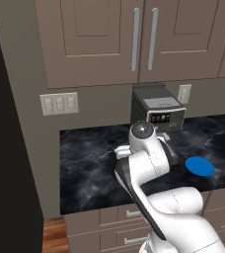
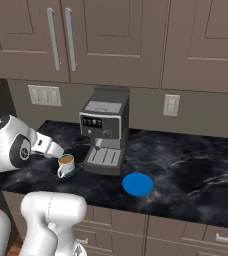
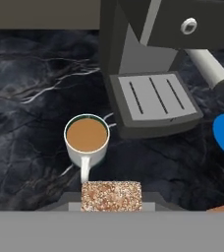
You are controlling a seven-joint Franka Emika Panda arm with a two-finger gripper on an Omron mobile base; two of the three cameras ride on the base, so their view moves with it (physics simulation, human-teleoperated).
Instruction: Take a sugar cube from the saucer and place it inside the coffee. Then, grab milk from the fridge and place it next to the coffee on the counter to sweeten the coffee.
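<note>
The sugar cube [image 3: 111,196] — a speckled brown-and-white block, long side running across the hand view — sits clamped in the closed end effector [image 3: 111,203], just short of the coffee [image 3: 86,140]. The mug is white and round, upright, its handle pointing toward the end effector, tan liquid showing. It stands on the black, white-veined counter [image 2: 186,165] beside the boxy coffee machine [image 2: 104,131]. The flat blue saucer [image 2: 138,184] lies near the counter's front edge — taupe panelled cupboards [image 2: 116,35] hang above.
</note>
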